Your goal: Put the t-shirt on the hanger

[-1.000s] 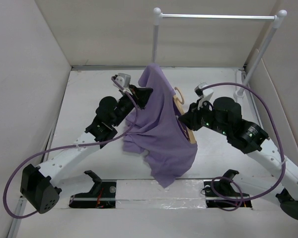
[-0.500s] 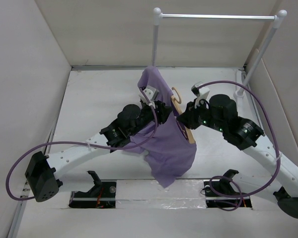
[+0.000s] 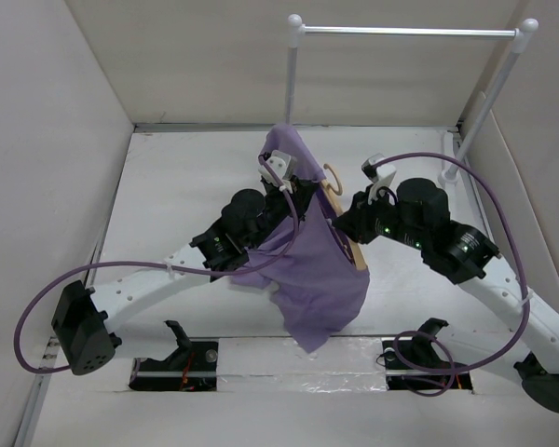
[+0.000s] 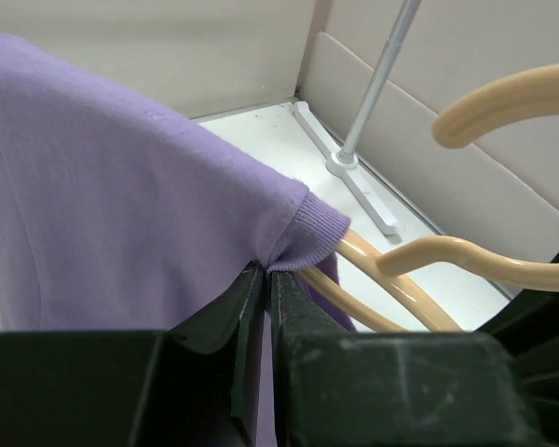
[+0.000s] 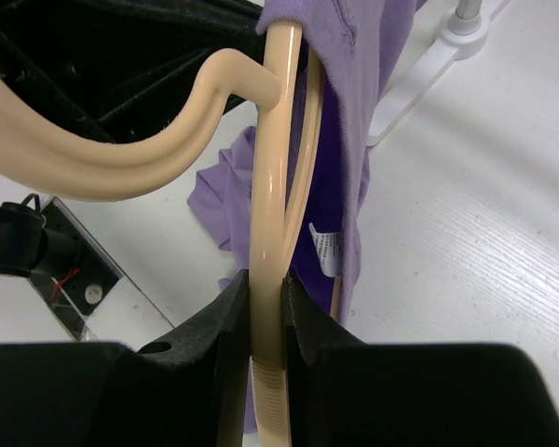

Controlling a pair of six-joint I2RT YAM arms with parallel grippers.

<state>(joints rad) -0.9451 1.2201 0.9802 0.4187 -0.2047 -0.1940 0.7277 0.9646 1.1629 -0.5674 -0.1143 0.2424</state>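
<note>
A lilac t-shirt (image 3: 312, 261) hangs draped over one shoulder of the pale beige wooden hanger (image 3: 347, 228), held up in the middle of the top view. My left gripper (image 3: 298, 200) is shut on the shirt's ribbed collar edge (image 4: 303, 237), right beside the hanger's bars (image 4: 391, 279). My right gripper (image 3: 347, 223) is shut on the hanger's shoulder bar (image 5: 268, 242), the hook (image 5: 121, 154) curving off to the left. The shirt (image 5: 354, 112) covers the hanger's far end in the right wrist view.
A white-and-metal clothes rack (image 3: 405, 32) stands at the back right, its foot (image 4: 354, 177) on the white table. Walls close in the left, right and back. Purple cables loop beside both arms.
My left gripper swung from the left of the shirt in to the hanger. Over the last half second it moved a little. The right gripper held still.
</note>
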